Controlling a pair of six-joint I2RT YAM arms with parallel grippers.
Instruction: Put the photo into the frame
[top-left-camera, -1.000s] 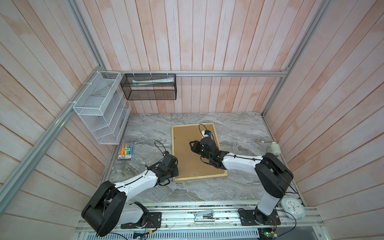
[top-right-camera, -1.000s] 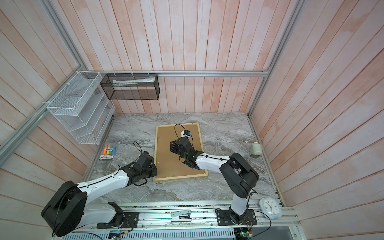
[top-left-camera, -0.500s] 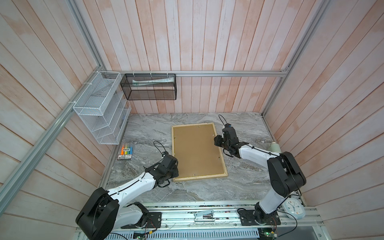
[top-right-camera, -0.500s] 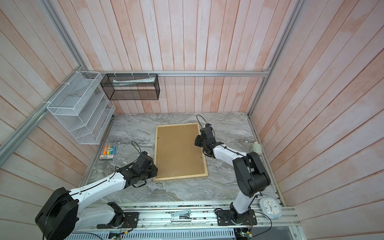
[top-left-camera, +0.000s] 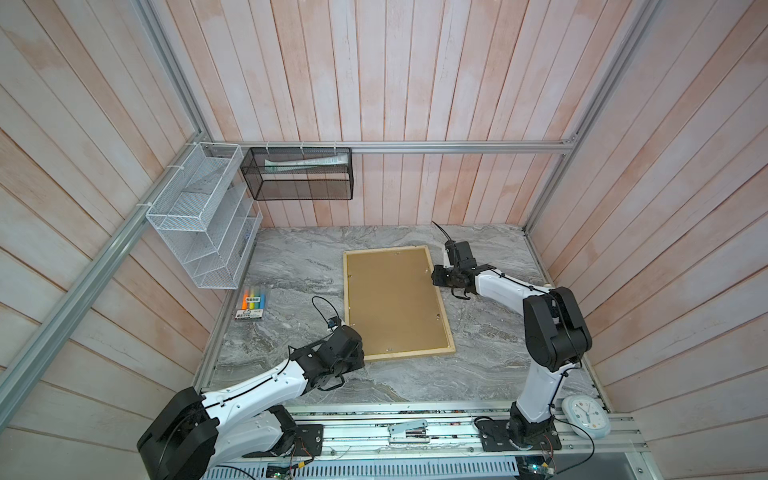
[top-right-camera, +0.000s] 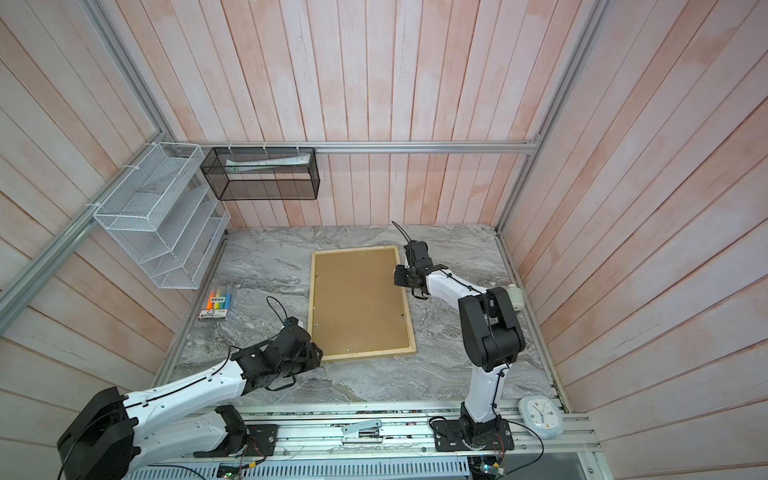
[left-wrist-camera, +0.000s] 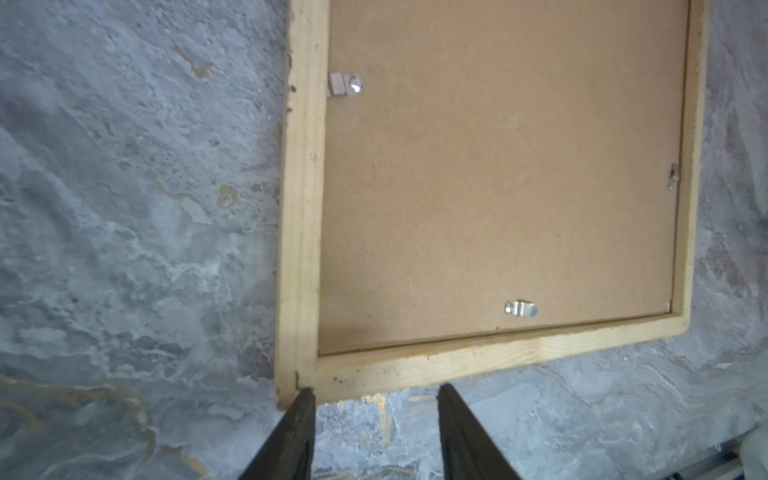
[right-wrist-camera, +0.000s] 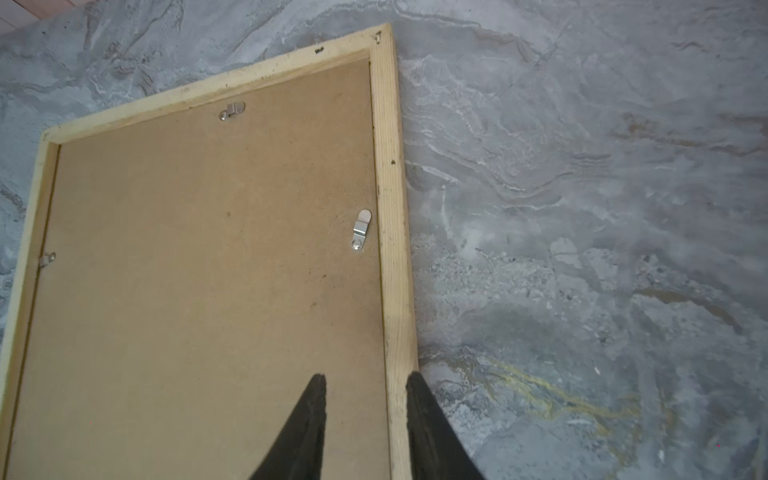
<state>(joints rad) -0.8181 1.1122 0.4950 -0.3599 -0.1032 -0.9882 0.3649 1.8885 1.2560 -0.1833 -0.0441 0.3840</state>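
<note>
One pale-wood frame (top-left-camera: 409, 354) is lying face down, backing board (top-left-camera: 392, 299) up; the left gripper (left-wrist-camera: 376, 390) and right gripper (right-wrist-camera: 366, 377) are both gaping, empty.

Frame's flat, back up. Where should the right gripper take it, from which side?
The frame lies flat, so probably pinch its right long rail from above: one finger outside by the table, one inside over the backing board. Only that raised strip offers opposing faces, though the inner lip looks shallow. The right gripper hangs open astride it.
</note>
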